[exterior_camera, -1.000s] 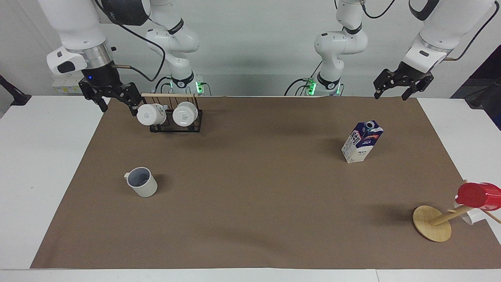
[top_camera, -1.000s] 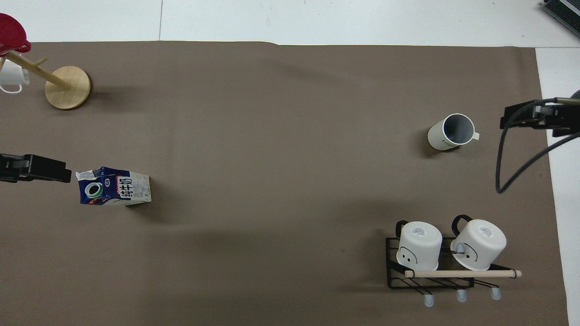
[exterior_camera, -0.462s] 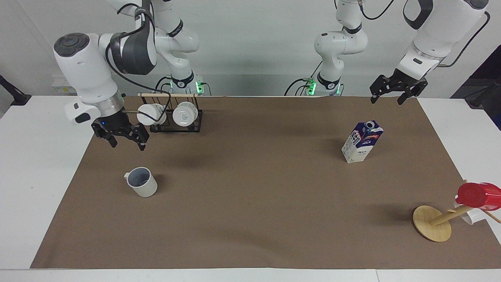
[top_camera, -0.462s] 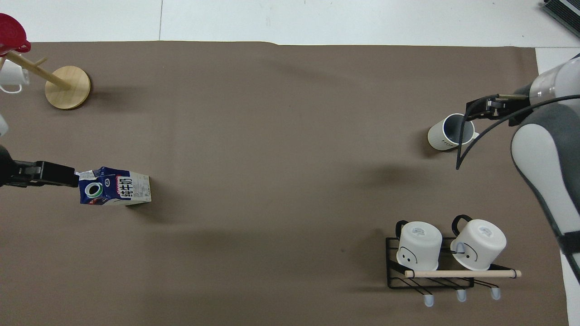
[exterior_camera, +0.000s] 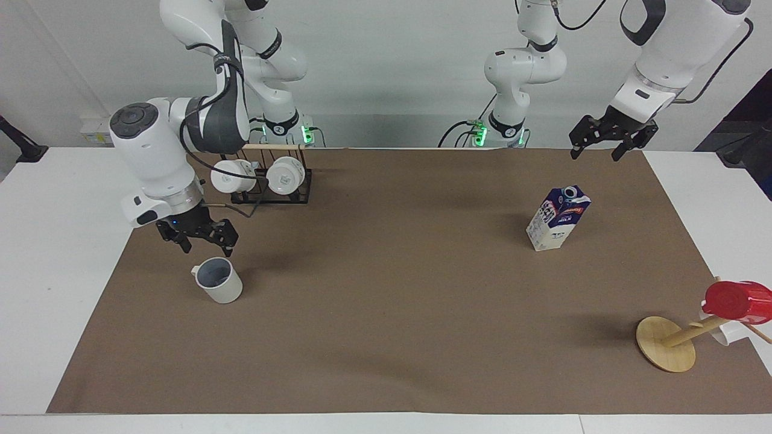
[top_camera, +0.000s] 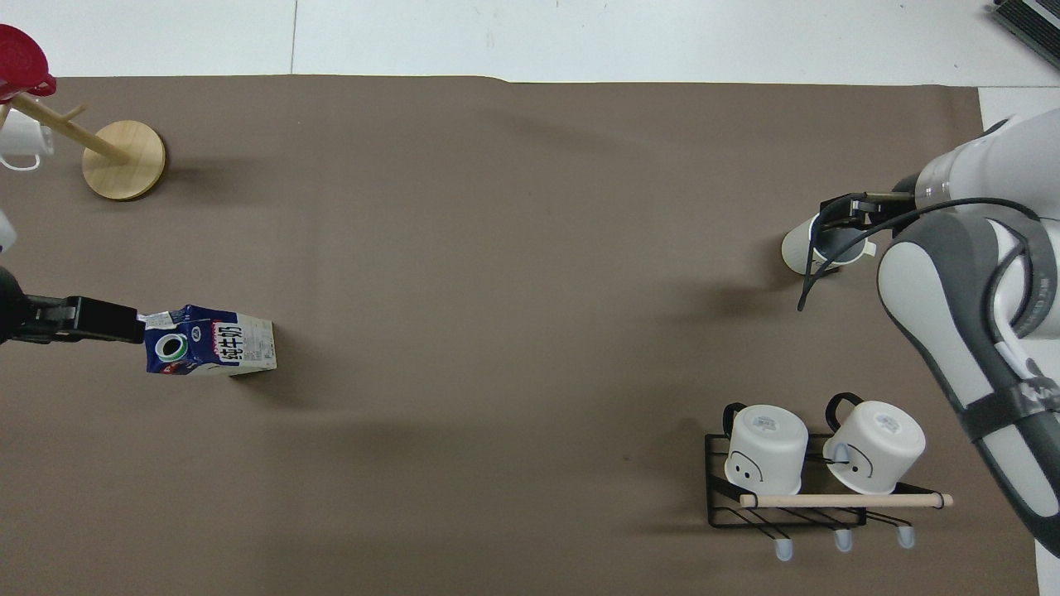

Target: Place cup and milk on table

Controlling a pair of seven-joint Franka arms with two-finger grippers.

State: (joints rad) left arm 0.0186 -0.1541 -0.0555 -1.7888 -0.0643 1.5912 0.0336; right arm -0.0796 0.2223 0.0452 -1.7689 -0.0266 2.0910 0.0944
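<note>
Brown mat around upright cup

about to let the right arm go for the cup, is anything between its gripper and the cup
Nothing visible stands in the way. The right gripper hangs open just above the cup, with only air between them. The rack of white mugs sits nearer to the robots, off that path.

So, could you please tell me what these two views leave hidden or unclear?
- Overhead view: the right end effector covers part of the off-white mug's rim.
- Overhead view: the red cup and small white cup on the wooden peg stand are cut by the edge.
- Both views: the blue-and-white milk carton's small print is unreadable.
</note>
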